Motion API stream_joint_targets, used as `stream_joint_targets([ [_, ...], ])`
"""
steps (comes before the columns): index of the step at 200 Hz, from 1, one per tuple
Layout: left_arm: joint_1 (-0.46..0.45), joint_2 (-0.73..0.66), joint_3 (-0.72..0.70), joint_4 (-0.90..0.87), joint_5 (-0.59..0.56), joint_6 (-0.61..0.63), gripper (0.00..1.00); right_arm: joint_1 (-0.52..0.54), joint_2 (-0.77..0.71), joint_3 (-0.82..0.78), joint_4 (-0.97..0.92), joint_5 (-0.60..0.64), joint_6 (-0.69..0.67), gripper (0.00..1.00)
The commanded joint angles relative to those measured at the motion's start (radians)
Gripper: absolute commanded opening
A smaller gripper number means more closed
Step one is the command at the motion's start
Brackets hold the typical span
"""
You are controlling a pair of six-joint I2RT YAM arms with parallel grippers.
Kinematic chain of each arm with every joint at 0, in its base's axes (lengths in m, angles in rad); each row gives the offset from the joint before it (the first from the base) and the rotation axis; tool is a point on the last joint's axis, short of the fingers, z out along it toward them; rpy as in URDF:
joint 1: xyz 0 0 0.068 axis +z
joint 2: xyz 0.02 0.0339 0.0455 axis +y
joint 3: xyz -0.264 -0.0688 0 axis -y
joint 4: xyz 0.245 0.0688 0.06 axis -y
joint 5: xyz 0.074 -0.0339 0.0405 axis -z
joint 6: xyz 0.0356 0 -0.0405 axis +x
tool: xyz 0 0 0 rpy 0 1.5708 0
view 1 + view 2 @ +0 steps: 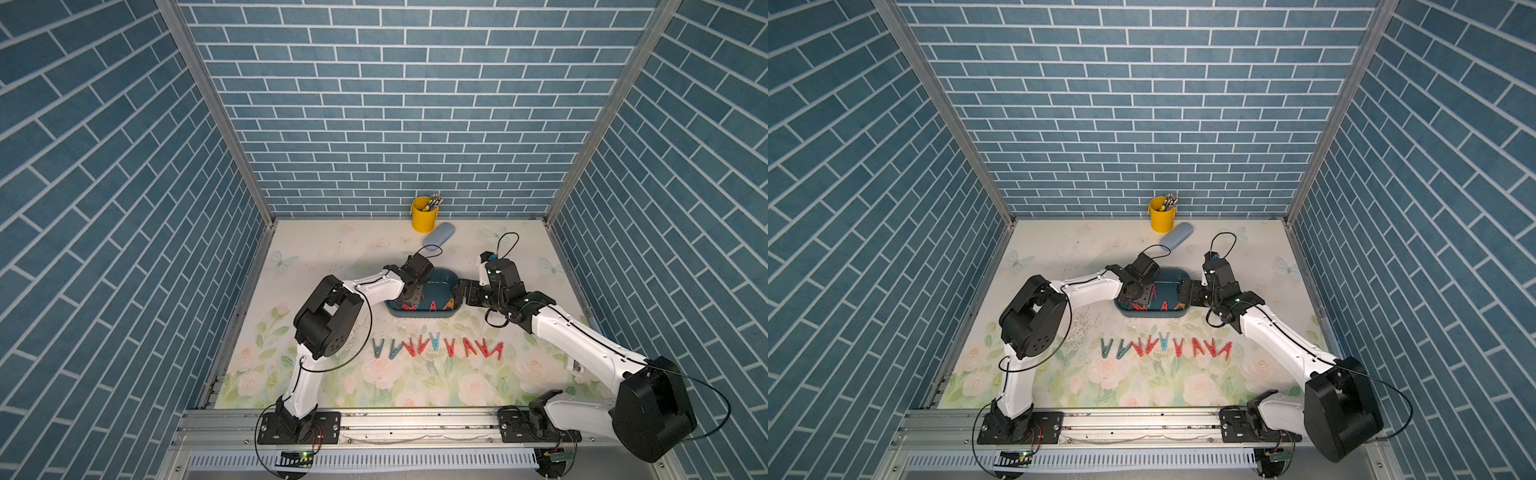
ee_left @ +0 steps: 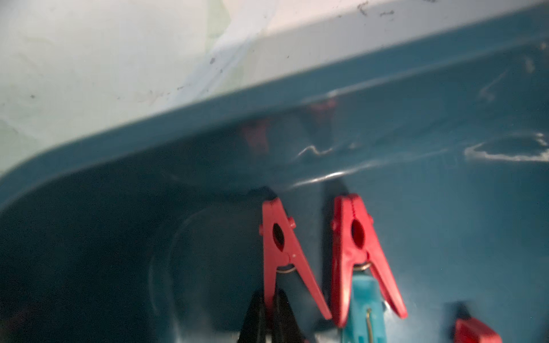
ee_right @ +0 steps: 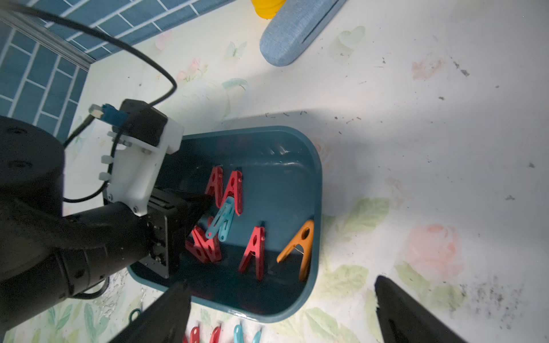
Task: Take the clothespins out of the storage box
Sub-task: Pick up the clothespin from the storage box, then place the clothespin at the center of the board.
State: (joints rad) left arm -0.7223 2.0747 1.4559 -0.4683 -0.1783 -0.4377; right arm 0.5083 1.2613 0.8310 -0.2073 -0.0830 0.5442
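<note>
The dark teal storage box [image 1: 441,276] sits mid-table and holds several clothespins: red ones [image 3: 256,249], a light blue one [image 3: 223,220] and an orange one [image 3: 300,246]. My left gripper [image 2: 270,316] reaches down into the box's left end and is shut on one leg of a red clothespin [image 2: 278,246], which lies beside another red one [image 2: 356,252]. My right gripper [image 3: 282,314] hangs open at the box's right end with nothing between its fingers [image 3: 411,314]. A row of red and teal clothespins [image 1: 436,348] lies on the table in front of the box.
A yellow bucket [image 1: 424,215] holding grey pens stands at the back wall, with a light blue oblong case [image 1: 439,235] beside it. Blue brick walls enclose the table on three sides. Both arms [image 1: 1096,286] converge on the box.
</note>
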Motion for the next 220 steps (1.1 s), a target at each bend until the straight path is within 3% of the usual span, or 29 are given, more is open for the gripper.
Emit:
stream_joint_targets([
  [1, 0.004, -0.089, -0.006, -0.049, -0.012, -0.027, 0.01, -0.004, 0.018, 0.045, 0.073, -0.062, -0.022, 0.99],
  [77, 0.004, -0.354, -0.17, -0.088, -0.058, -0.125, 0.0, 0.005, 0.088, 0.045, 0.237, -0.233, 0.017, 0.99],
  [148, 0.004, -0.641, -0.483, -0.144, -0.119, -0.257, 0.01, 0.096, 0.202, 0.089, 0.312, -0.239, 0.041, 0.99],
  [220, 0.001, -0.842, -0.8, -0.112, -0.062, -0.387, 0.01, 0.172, 0.312, 0.174, 0.325, -0.234, 0.049, 0.99],
])
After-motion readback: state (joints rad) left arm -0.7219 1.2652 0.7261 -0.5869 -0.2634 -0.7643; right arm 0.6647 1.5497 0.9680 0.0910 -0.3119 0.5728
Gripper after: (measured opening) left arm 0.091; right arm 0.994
